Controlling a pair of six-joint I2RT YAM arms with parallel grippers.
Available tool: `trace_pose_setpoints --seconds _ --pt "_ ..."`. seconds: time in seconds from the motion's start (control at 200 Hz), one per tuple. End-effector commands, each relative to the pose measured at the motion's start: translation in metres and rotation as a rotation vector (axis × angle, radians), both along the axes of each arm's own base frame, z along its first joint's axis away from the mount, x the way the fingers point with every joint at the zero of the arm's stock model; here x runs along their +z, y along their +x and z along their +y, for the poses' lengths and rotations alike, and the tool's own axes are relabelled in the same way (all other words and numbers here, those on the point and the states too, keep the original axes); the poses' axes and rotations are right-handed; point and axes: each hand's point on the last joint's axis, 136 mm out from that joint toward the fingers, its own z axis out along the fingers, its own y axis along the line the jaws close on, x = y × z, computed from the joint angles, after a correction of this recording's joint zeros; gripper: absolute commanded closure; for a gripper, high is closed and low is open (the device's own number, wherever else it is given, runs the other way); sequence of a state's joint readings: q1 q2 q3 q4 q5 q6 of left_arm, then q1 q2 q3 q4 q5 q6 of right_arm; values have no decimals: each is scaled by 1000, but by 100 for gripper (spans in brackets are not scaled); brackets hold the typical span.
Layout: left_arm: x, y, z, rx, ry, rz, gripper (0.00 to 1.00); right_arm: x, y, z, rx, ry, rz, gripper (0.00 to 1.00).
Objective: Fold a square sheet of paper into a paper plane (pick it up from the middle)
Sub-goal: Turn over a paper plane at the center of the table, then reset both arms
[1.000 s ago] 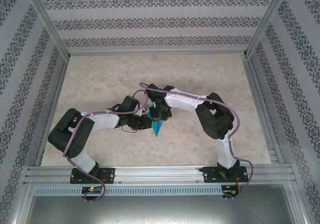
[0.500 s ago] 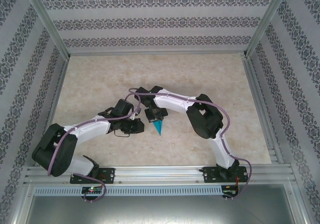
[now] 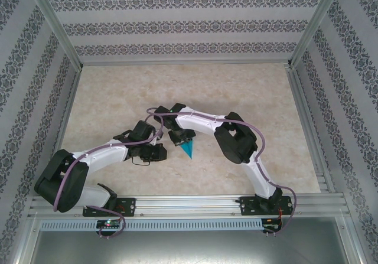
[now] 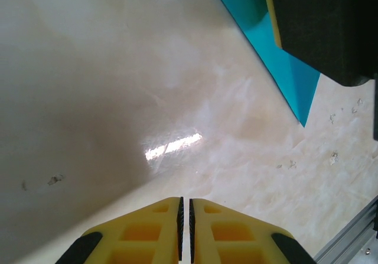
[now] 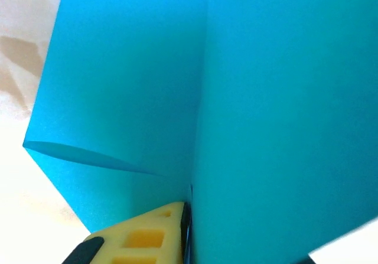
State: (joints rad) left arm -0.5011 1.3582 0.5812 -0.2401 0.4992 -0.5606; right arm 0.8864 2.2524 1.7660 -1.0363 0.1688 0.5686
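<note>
Top: left gripper [image 3: 159, 153] has backed off; right gripper [image 3: 182, 137] alone pinches pointed turquoise-blue folded paper [image 3: 189, 150], mid-table.
Left wrist: fingers [image 4: 224, 234] shut, empty; paper upper right, apart.
Right wrist: jaws clamped on crease. Folding looks unfinished.

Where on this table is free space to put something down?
Bare: the table's far half to the back wall; the strip between the right arm and the right rail; the near patch between both bases. Crowded: the middle, where the left arm sits beside the right at the folded turquoise paper.
</note>
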Motion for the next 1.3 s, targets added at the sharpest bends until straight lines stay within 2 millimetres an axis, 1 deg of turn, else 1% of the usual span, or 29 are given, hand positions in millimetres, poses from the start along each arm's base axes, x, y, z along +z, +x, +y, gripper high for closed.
trace_pose_setpoints --seconds 0.0,0.1,0.18,0.4,0.5,0.545,0.58,0.6,0.645,0.764,0.804,0.824,0.874,0.924,1.019,1.024,1.039,1.124,1.194,1.214,1.244,1.254,1.274,1.294 --pt "4 4 4 -3 6 -19 85 10 -1 0 14 -2 -12 84" --pt "9 8 2 -3 1 -29 85 23 0 3 5 59 -22 80" --pt "14 12 3 0 9 -41 83 39 2 5 -4 106 -44 74" --pt "41 32 8 5 53 -115 69 75 -2 1 -24 233 -62 62" --pt "51 43 17 6 110 -155 60 92 -4 -3 -26 308 -71 57" --pt "55 49 22 14 141 -177 56 99 -2 -8 -24 327 -85 56" --pt "58 55 28 32 168 -201 51 105 -1 -13 -14 333 -105 54" --pt "60 59 32 46 186 -216 46 109 1 -15 -5 345 -119 53" --pt "64 69 43 78 232 -259 37 115 3 -20 9 366 -143 52" --pt "79 95 75 182 359 -384 18 134 17 -44 27 402 -247 46" --pt "84 102 86 219 399 -420 15 142 23 -53 26 425 -296 43" --pt "86 106 92 238 426 -440 12 144 26 -60 21 433 -320 42" --pt "89 114 109 280 502 -491 5 151 33 -74 12 462 -379 35" --pt "91 120 127 329 566 -520 1 157 41 -90 3 494 -449 29" --pt "92 130 155 411 648 -569 0 161 55 -127 -26 514 -571 19" --pt "91 131 156 414 651 -571 0 156 54 -130 -29 506 -565 18" --pt "90 132 160 424 662 -577 0 158 57 -136 -34 510 -588 18" --pt "78 138 180 487 677 -578 0 155 63 -164 -46 491 -646 16" --pt "79 142 190 508 688 -571 0 146 68 -190 -63 433 -686 15" --pt "82 145 193 515 693 -590 0 144 69 -197 -73 424 -697 13" --pt "85 148 195 511 703 -619 0 140 70 -207 -83 415 -713 13" --pt "85 149 195 510 704 -629 0 141 72 -210 -85 415 -729 13" --pt "87 151 196 509 705 -643 0 137 73 -219 -102 408 -747 12" --pt "89 153 198 511 707 -656 0 136 75 -225 -115 408 -770 10"
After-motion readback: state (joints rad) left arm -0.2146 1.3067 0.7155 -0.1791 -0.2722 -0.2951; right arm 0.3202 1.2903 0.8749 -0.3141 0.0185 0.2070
